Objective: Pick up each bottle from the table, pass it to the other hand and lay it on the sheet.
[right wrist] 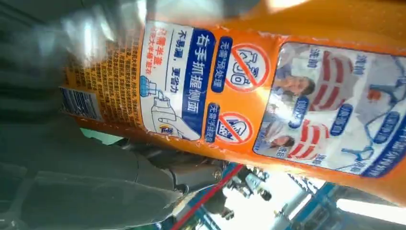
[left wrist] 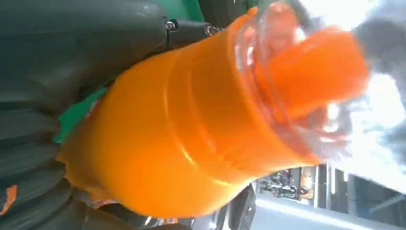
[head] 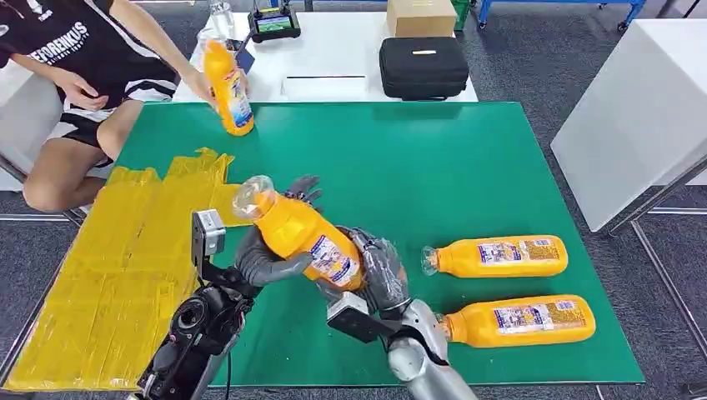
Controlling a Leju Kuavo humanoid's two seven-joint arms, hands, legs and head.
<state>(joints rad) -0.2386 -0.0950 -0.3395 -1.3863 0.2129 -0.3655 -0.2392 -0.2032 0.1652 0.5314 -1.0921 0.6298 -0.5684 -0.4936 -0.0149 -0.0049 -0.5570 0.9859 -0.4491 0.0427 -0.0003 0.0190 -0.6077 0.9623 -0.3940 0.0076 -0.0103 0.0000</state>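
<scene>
The green mat (head: pixel 467 167) covers most of the table surface. The yellow sheet (head: pixel 108 275) lies along the mat's left side, partly overlapping its edge. A white table (head: pixel 333 50) stands beyond the mat and carries a black case (head: pixel 423 67), a cardboard box (head: pixel 421 17) and a small device with a screen (head: pixel 273 23).

A seated person (head: pixel 83 67) at the far left holds an upright orange bottle (head: pixel 229 87) on the far left corner of the mat.

Two further orange bottles lie on their sides on the right part of the mat, caps pointing left: the farther lying bottle (head: pixel 500 257) and the nearer lying bottle (head: pixel 521 321). They lie parallel and near each other, not touching.

The held bottle (head: pixel 304 237) is raised above the mat near its front centre, tilted, with its clear cap pointing toward the sheet. Both hands contact it. The left hand (head: pixel 271 258) has its thumb and fingers open at the upper body below the cap; the left wrist view shows the orange shoulder and cap (left wrist: pixel 306 72) close up. The right hand (head: pixel 379 271) has its fingers closed around the lower, labelled part; the right wrist view shows the printed label (right wrist: pixel 268 96) against that hand.
</scene>
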